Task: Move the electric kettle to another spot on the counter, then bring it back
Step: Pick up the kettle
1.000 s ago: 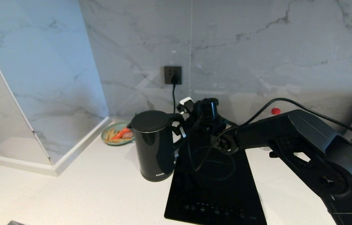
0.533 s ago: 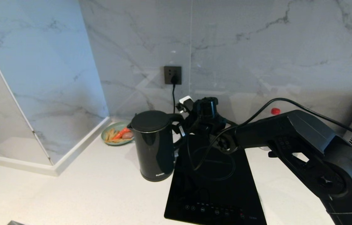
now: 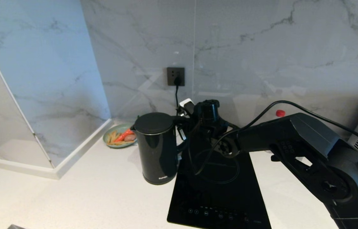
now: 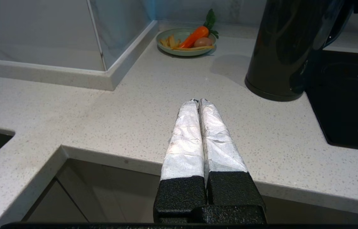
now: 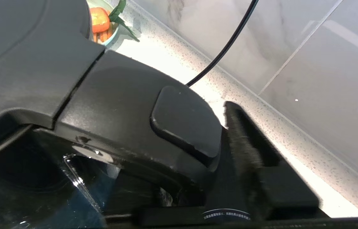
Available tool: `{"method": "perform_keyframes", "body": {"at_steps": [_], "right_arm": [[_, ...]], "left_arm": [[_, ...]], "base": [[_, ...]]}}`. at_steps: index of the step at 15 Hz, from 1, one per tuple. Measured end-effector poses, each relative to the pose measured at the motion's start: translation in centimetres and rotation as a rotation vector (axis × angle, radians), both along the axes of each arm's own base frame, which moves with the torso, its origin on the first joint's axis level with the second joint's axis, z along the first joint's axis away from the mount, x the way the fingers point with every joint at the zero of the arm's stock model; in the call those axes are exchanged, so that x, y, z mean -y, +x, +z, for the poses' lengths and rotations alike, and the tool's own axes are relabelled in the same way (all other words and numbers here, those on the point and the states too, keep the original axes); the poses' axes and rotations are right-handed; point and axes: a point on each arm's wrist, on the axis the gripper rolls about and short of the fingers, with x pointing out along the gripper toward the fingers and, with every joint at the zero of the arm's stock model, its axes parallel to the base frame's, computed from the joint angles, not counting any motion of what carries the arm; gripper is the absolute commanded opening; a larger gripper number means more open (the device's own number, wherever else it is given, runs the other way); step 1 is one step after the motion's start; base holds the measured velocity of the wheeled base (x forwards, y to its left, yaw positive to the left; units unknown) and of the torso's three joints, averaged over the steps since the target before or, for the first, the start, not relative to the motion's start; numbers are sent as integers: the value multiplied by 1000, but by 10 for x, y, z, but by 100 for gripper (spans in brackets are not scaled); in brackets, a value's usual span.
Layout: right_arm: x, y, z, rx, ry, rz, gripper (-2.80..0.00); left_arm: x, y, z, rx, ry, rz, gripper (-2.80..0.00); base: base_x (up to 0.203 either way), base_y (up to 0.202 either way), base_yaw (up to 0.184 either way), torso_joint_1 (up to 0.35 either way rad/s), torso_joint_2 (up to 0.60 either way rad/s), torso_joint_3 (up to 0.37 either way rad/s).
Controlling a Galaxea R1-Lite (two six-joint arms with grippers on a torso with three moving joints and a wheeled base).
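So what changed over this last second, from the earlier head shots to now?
Very little. The right gripper at the electric kettle handle edged slightly left, and the right arm's elbow shifted a touch with it. The kettle has not visibly moved; it stands upright on the counter beside the cooktop. The left gripper is shut, short of the counter's front edge. The plate of food is unchanged.

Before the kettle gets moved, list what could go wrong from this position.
1. The right gripper sits at the handle of the electric kettle; a shallow hold could let the tall body tip.
2. The kettle stands at the edge of the cooktop; dragging it could catch that edge.
3. A power cord hangs right behind the handle and may snag.
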Motion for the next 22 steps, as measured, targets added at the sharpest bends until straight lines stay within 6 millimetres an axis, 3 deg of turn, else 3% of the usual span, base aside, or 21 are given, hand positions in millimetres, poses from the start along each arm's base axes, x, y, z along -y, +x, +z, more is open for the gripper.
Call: {"method": "perform_keyframes", "body": {"at_steps": [22], "right_arm": [[-7,0,23,168,136,-46,-280]], "left_arm": [[0,0,0,0,0,0,-280]], "base": [[0,0,0,0,0,0]]}}
